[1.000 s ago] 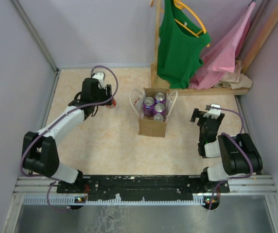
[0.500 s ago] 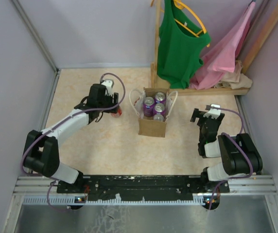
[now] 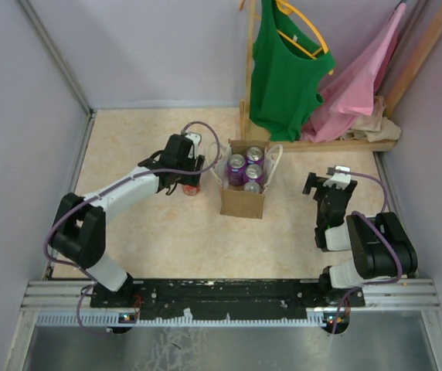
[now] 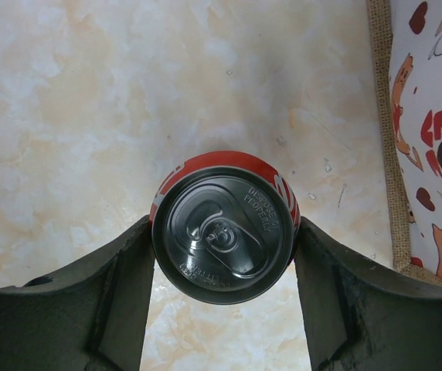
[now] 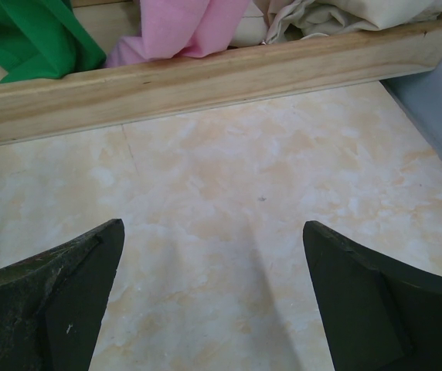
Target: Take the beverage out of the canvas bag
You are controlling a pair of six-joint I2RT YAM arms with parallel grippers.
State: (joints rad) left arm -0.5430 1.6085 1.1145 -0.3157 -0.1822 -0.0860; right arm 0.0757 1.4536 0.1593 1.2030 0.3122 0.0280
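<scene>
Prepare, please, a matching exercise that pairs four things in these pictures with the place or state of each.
Things:
1. red aluminium can
2. purple cans
3. green sleeveless top
4. right gripper

Places or states:
A. open, holding nothing
B. inside the tan canvas bag
C. on a yellow hanger
D. clamped by the left gripper

Pairs: 1-D, 2-B, 3-C, 4-A.

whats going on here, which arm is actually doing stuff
The left gripper is shut on a red can, top up, just left of the canvas bag and outside it. Four purple cans sit inside the open bag. The right gripper is open and holds nothing, off to the bag's right over the table, near the wooden rack base.
</scene>
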